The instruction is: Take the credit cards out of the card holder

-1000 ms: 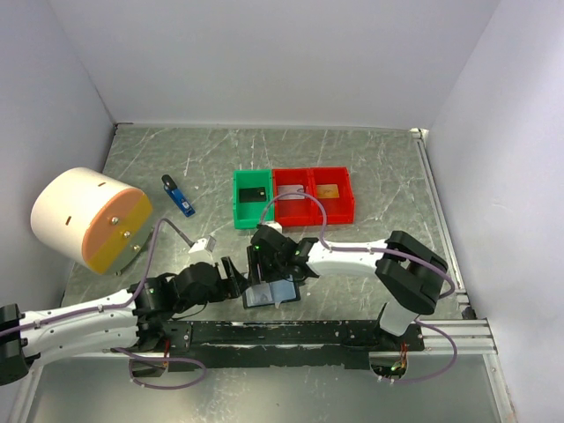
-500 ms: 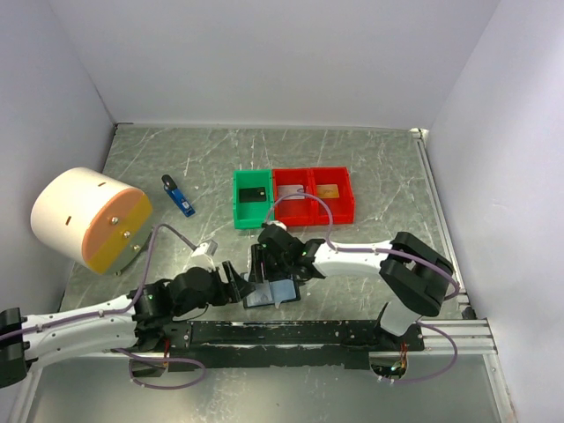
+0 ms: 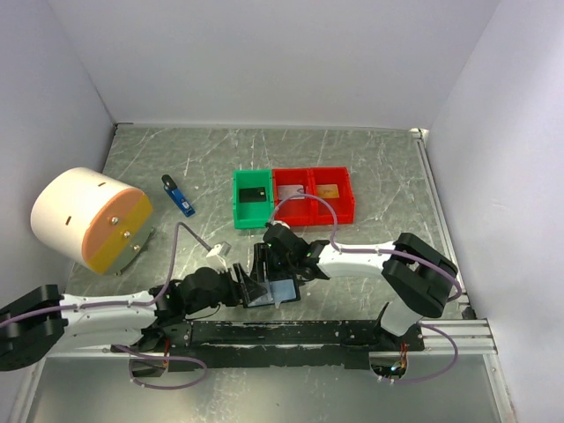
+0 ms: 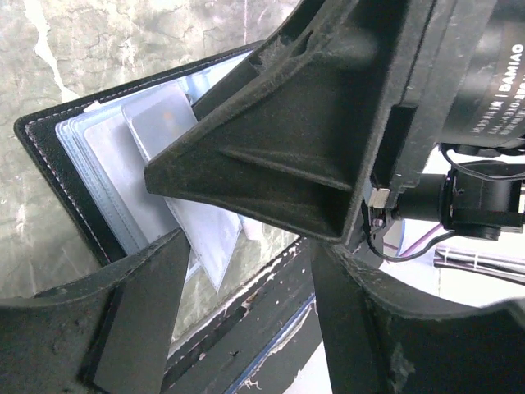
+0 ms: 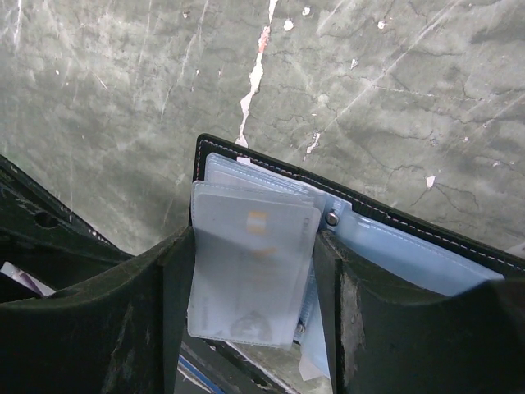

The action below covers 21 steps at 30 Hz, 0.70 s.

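Right now the holder (image 4: 72,185) lies open on the table (image 3: 379,176), directly under the right gripper (image 5: 253,246) and just ahead of the left gripper (image 4: 246,246). The right gripper stands at a middling width around the sleeve stack (image 5: 246,320), which fills the gap between its fingers and touches both inner faces, so it holds the stack by its two long sides. A pale card (image 5: 258,275) with a small gold chip shows through the front sleeve, between those fingers. More blue-clear sleeves spread out past the right-hand finger, inside the black stitched cover. The left gripper is fairly wide and grips nothing: one sleeve corner reaches into the gap near its left finger, and one of the right fingers (image 4: 271,156) crosses just beyond its tips, lying over the sleeves. Well beyond the right gripper sit a green bin (image 3: 238,207) with a black card (image 3: 256,194) and two red bins (image 3: 313,211), one with a grey card (image 3: 291,189), the other with a gold card (image 3: 329,191)
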Motion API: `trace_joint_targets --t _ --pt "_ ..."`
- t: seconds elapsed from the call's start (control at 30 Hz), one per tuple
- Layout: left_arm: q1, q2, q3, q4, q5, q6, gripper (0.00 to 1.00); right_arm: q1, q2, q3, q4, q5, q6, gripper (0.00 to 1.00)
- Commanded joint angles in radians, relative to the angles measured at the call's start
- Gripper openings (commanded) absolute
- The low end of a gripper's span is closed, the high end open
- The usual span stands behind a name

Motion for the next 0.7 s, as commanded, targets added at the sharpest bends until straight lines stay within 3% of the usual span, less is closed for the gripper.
trace_joint_targets --t 0.0,0.2,0.37,0.53,0.67 --pt "0.005 0.078 0.01 0.159 0.026 -0.019 0.69 0.005 0.029 -0.036 -0.002 -0.034 0.015 0.56" --pt "0.007 0.167 0.022 0.199 0.031 -0.027 0.55 0.003 0.021 -0.037 0.012 -0.05 0.015 0.56" --pt "0.007 0.181 0.07 0.068 -0.006 -0.047 0.38 -0.006 -0.007 -0.036 0.015 -0.054 0.015 0.6" --pt "0.007 0.149 0.119 -0.092 -0.045 -0.036 0.3 -0.032 -0.067 -0.046 0.014 -0.065 0.017 0.71" --pt "0.007 0.146 0.164 -0.163 -0.058 -0.018 0.29 -0.061 -0.153 -0.052 -0.014 -0.059 0.01 0.77"
